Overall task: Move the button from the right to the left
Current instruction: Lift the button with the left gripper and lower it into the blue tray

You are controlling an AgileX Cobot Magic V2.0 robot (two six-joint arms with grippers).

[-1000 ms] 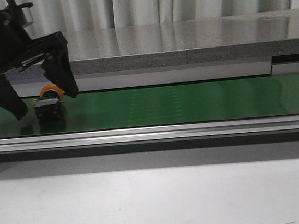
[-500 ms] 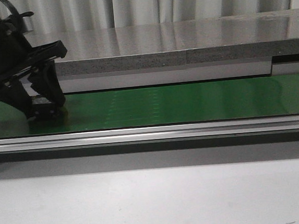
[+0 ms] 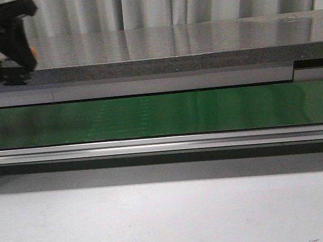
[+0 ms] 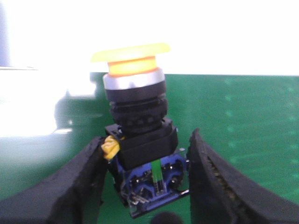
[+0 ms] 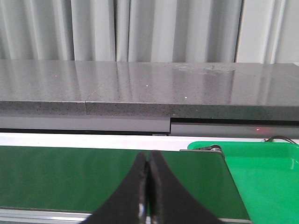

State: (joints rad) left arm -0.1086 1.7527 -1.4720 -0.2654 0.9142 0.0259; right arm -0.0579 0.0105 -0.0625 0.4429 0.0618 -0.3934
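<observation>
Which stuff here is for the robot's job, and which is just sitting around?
For the job:
- the button, held in the left pincer
- the green belt it was lifted from

Just there:
- the right pincer, shut and holding nothing
- the green tray
- the grey counter
- the curtain

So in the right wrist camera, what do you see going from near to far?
Right gripper's shut fingertips → green belt → grey stone ledge → curtains.
</observation>
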